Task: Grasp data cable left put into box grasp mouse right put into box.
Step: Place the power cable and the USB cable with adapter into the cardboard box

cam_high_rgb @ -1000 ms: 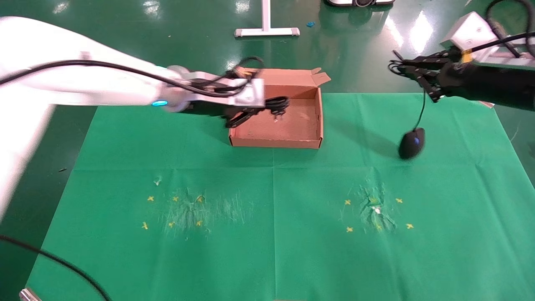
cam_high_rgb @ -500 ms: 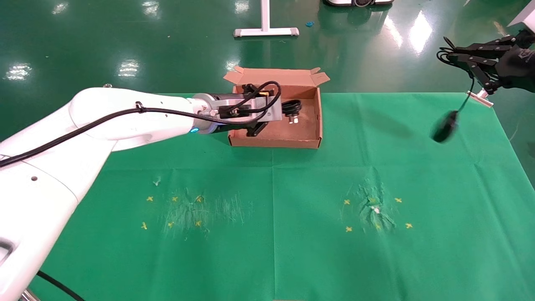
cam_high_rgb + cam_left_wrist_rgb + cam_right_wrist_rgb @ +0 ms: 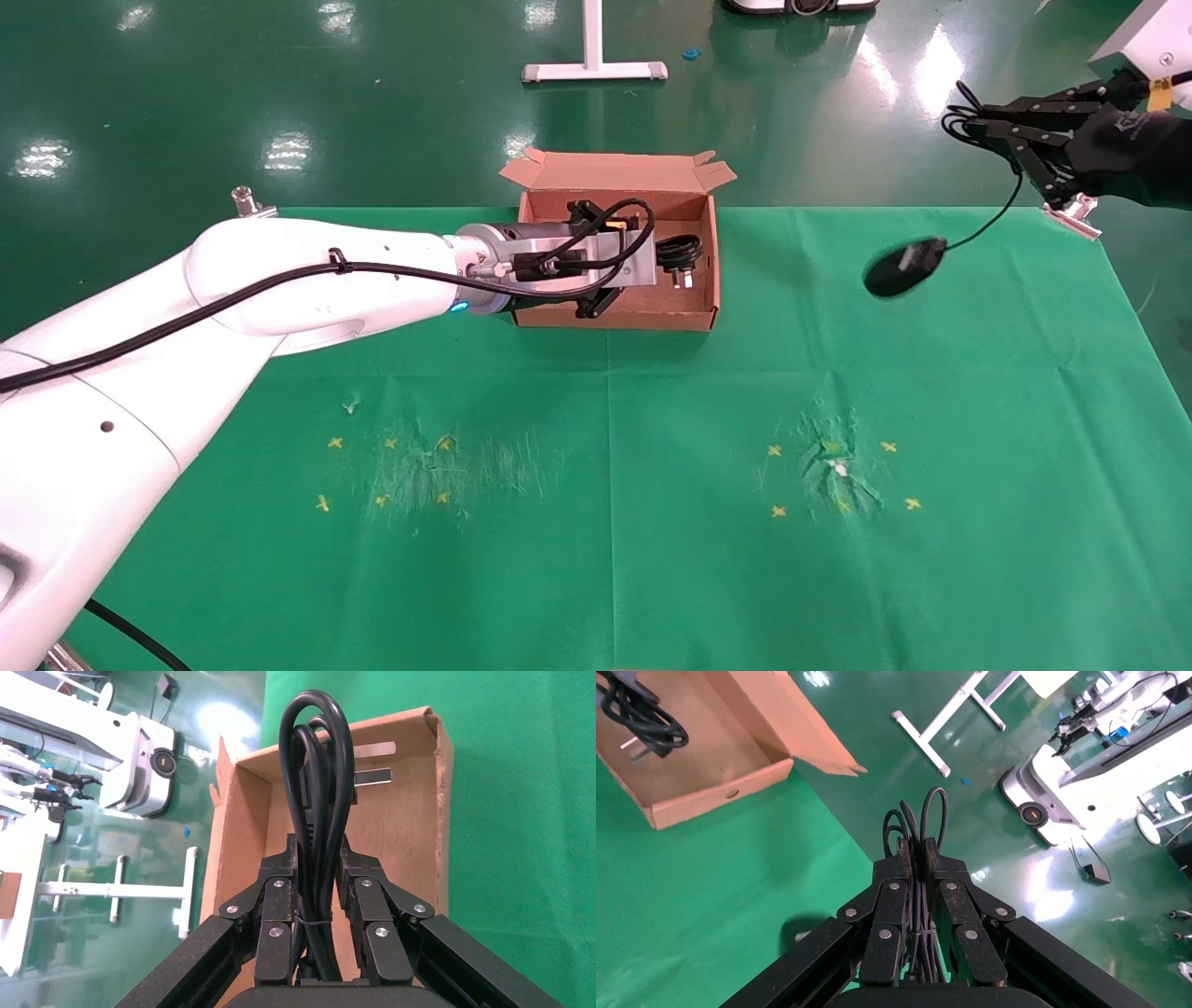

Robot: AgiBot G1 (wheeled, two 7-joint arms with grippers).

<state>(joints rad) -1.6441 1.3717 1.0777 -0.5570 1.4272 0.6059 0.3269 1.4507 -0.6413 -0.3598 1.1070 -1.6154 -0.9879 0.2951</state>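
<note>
The brown cardboard box (image 3: 615, 319) stands at the table's far middle. My left gripper (image 3: 652, 261) reaches into it from the left and is shut on the data cable (image 3: 678, 252), a thick black tied coil. In the left wrist view the gripper (image 3: 318, 855) clamps the coil (image 3: 320, 762) over the box floor (image 3: 407, 825). My right gripper (image 3: 1010, 140) is high at the far right, shut on the mouse's bundled cord (image 3: 933, 815). The black mouse (image 3: 903, 267) hangs from that cord above the cloth, away from the box. The right wrist view shows the gripper (image 3: 914, 855), not the mouse.
A green cloth (image 3: 605, 485) with yellow crosses covers the table. The black mouse dangles under the right gripper. A white stand (image 3: 594, 67) and other machines are on the floor behind. The right wrist view shows the box (image 3: 722, 776) with the cable (image 3: 645, 716) inside.
The left gripper moved the cable deeper and rightward inside the box. The right gripper rose and shifted right, lifting the mouse higher above the cloth; the mouse has swung right, then back left.
</note>
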